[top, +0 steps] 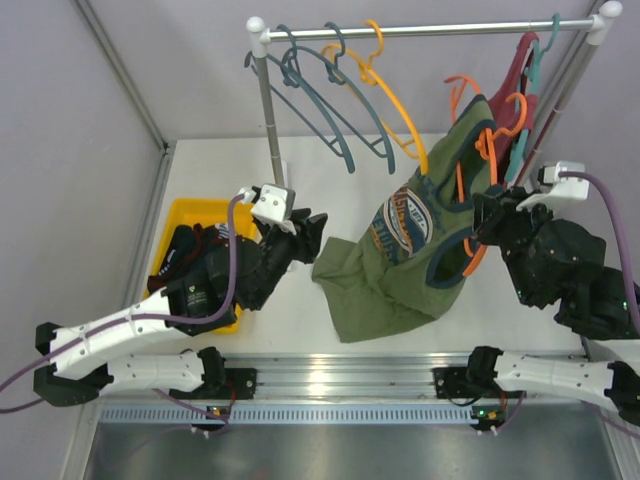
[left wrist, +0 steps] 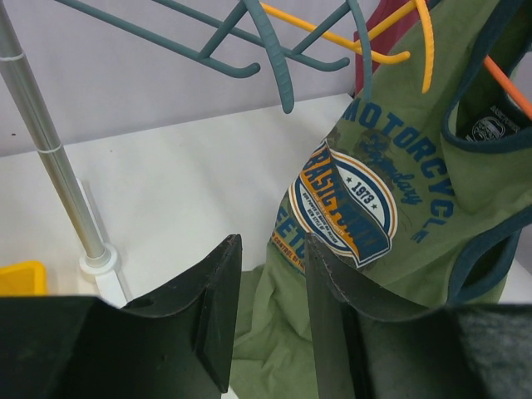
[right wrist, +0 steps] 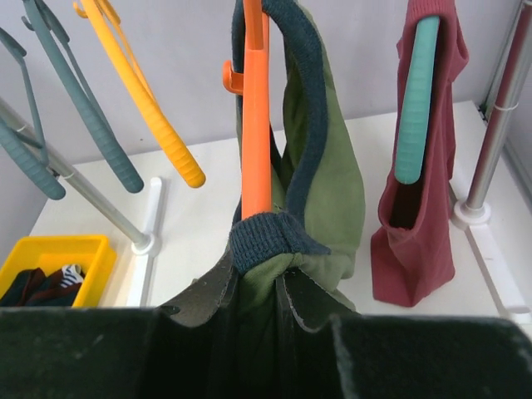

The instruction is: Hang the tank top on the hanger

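Olive cloth of the tank top (right wrist: 328,191), at its navy armhole trim, is pinched together with one arm of the hanger (right wrist: 256,141) between the closed-down fingers of the right gripper (right wrist: 259,287). The left gripper (left wrist: 270,287) is held open and empty well above the hem, which is slumped on the table (top: 330,170). Both shoulders are judged threaded; the hanger must next be hung on the rail. Farther back, the rail (top: 430,30) is seen.
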Robot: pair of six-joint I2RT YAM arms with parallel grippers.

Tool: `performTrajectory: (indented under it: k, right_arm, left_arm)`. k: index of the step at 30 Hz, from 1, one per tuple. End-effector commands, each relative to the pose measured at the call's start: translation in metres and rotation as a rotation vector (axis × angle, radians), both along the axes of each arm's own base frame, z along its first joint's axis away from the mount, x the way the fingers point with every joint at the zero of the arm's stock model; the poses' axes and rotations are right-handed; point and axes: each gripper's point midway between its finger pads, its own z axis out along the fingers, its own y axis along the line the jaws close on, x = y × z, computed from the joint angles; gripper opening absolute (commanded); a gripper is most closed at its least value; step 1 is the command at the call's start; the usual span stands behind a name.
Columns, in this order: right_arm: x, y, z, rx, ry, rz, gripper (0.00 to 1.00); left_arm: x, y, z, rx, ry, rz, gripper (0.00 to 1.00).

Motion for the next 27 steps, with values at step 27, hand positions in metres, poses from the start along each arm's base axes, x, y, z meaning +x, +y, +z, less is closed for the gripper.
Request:
performTrajectory:
  k: [27]
  right_arm:
    - [0.107, -0.009, 0.071, -0.031, 0.013, 0.050, 0.00]
  left_arm:
    - [-0.015, -0.008, 0.010, -0.028, -0.032, -0.124, 0.41]
